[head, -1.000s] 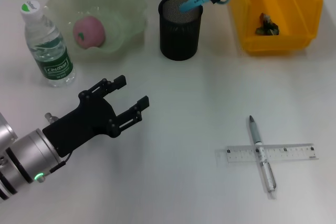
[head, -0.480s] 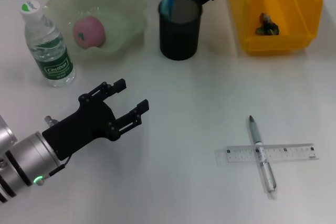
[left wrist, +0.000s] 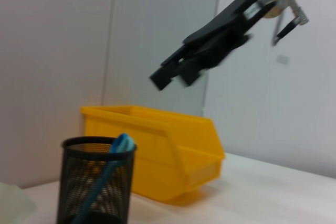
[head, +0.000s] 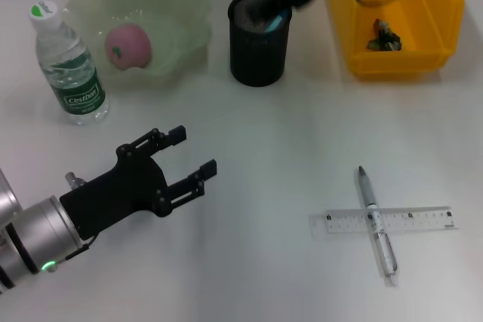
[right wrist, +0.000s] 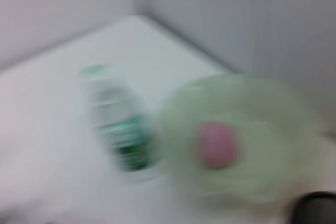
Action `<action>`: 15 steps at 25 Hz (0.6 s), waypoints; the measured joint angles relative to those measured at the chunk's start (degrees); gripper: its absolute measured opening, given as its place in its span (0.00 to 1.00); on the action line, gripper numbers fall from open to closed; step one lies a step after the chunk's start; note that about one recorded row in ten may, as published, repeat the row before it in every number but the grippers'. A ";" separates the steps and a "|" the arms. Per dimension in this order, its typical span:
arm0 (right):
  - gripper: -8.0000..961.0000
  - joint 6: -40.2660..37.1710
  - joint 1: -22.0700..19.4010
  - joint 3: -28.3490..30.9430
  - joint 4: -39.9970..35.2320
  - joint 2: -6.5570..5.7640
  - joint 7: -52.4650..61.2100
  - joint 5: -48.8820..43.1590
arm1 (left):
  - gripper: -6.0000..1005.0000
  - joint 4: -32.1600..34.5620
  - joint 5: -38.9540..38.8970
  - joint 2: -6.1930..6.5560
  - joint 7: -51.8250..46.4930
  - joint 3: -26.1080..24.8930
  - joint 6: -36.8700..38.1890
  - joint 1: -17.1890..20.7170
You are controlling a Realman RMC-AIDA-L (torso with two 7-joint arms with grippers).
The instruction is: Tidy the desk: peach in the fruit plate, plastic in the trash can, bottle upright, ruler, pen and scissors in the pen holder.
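One blue-handled scissors stands handle-up, leaning in the black mesh pen holder.

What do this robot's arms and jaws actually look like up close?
The left gripper is matte black with two blocky, jointed jaws, mounted on a shiny silver cylindrical wrist carrying a small green light. The right gripper is likewise black with long jaws, on a silver wrist with a blue-green light and thin cables alongside.

Black left gripper, silver wrist, green light.
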 joint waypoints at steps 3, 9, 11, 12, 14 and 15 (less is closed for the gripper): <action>0.70 -9.64 -3.25 0.05 -1.89 -0.62 -4.58 4.81 | 0.75 0.98 1.37 0.04 -0.69 0.01 0.24 0.21; 0.74 -17.20 -10.58 -6.84 -4.71 0.03 -13.24 4.87 | 0.75 4.77 6.27 0.04 -4.32 0.04 1.18 0.96; 0.74 -16.64 -12.63 -10.24 -6.65 0.41 -14.09 3.92 | 0.75 6.86 9.27 0.04 -6.25 0.04 1.62 1.28; 0.74 -16.64 -12.63 -10.24 -6.65 0.41 -14.09 3.92 | 0.75 7.33 10.04 0.07 -6.71 0.04 1.61 1.32; 0.74 -15.90 -14.46 -14.52 -8.13 0.67 -14.34 2.88 | 0.75 7.70 10.44 0.09 -7.25 0.04 1.56 1.37; 0.74 -15.91 -14.75 -15.89 -8.14 0.70 -14.48 2.88 | 0.75 7.89 10.57 0.10 -7.59 0.04 1.54 1.37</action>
